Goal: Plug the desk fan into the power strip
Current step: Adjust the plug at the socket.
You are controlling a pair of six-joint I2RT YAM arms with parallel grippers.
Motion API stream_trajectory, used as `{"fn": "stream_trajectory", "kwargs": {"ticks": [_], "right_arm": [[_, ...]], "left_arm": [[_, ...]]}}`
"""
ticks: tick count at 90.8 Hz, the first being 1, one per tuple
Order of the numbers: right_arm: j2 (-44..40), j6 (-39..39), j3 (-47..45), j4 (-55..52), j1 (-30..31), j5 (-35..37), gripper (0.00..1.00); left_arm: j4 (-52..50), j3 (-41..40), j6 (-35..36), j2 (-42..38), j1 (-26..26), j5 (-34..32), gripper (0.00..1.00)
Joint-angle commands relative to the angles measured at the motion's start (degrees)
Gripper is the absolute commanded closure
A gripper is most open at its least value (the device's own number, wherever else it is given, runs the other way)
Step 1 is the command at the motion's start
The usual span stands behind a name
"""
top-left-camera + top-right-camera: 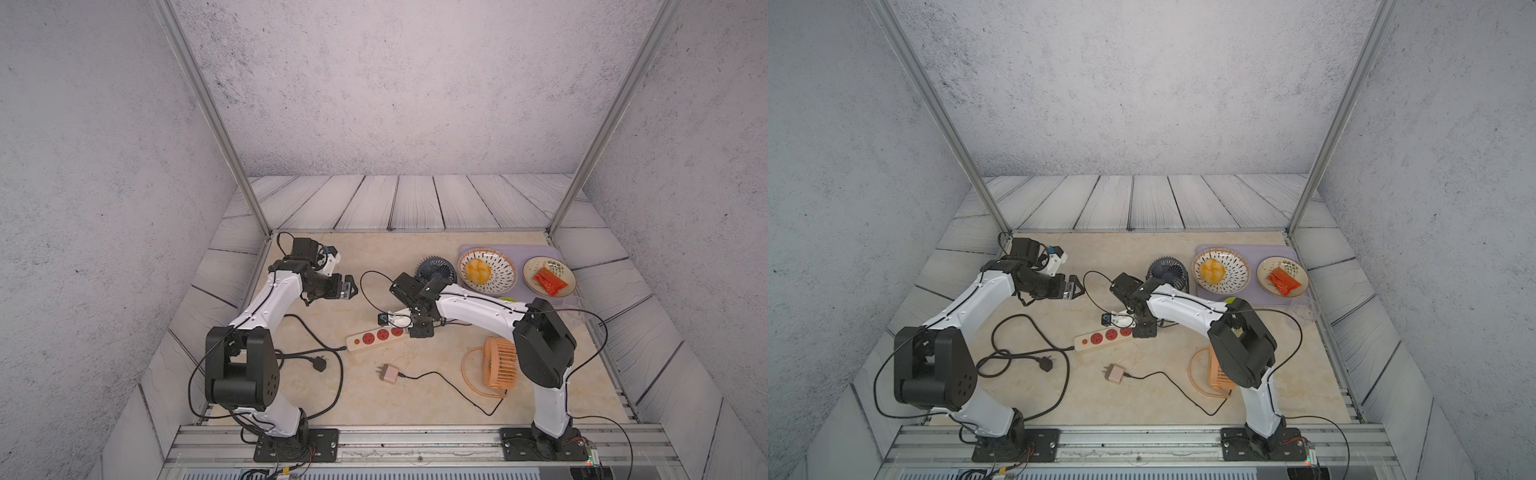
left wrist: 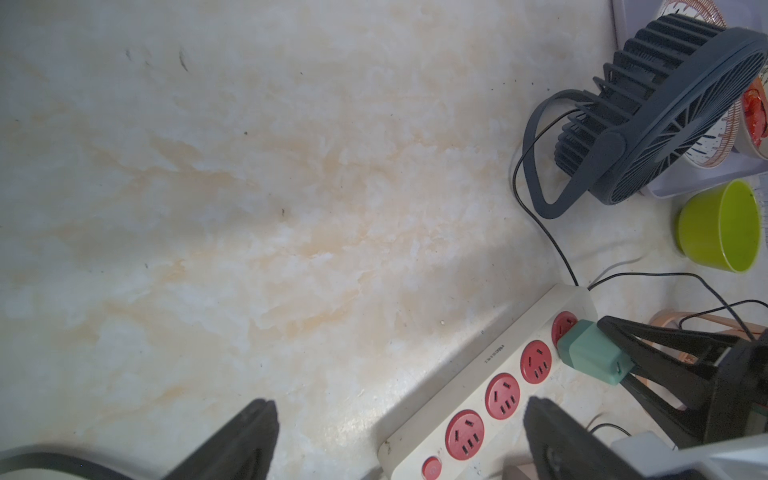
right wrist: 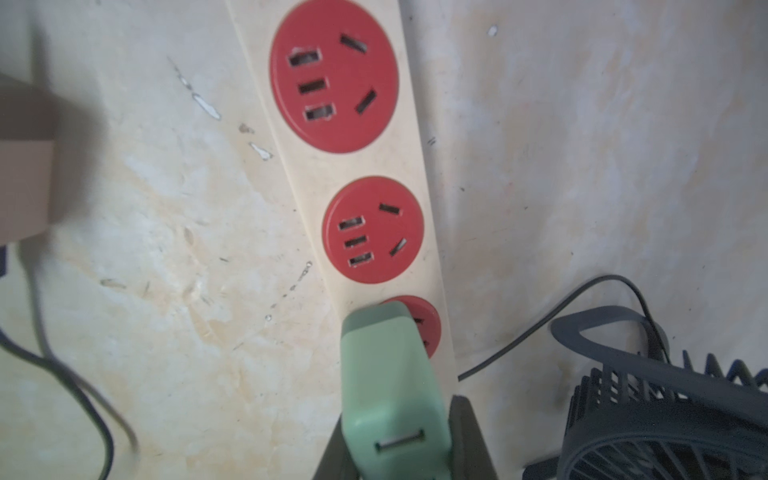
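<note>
Left claw wide apart, right claw pinched tight, low

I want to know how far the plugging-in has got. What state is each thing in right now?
power strip: three sockets free
strip's plug: unplugged, lying loose
green adapter: at the end socket; whether seated, cannot tell
right gripper: shut on green adapter
left gripper: open, empty
dark blue fan: upright
pink adapter: unplugged, lying loose

Speckled grey walls rise behind pale plank panels, perhaps printed, edging a cream marbled tabletop.
</note>
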Motion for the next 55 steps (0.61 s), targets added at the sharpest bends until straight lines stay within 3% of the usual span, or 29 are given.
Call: {"fn": "stream_trajectory", "kwargs": {"ticks": [1,19,43,55], "right_arm": [[12.93,-2.05,-4.07,0.54,-1.68,-3.48,1.00],[11.83,0.00,-5.29,2.57,-1.83,-2.46,1.00],[10.38,-0.12,-11.37,9.01,3.26,3.42,1.00],[11.63,-1.07,-7.12,5.43,1.06,-0.04,1.00]], "left_arm": [[0.05,-0.62,0.24,-0.65,-0.15,0.83,0.00],[0.13,-0.94,0.31,-1.59,-0.15,0.63,0.01],[0.38,-1.18,0.23,-1.62,-0.06,0.76,0.01],[0.27,-0.99,0.13,-1.30,-0.05,0.78,0.01]]}}
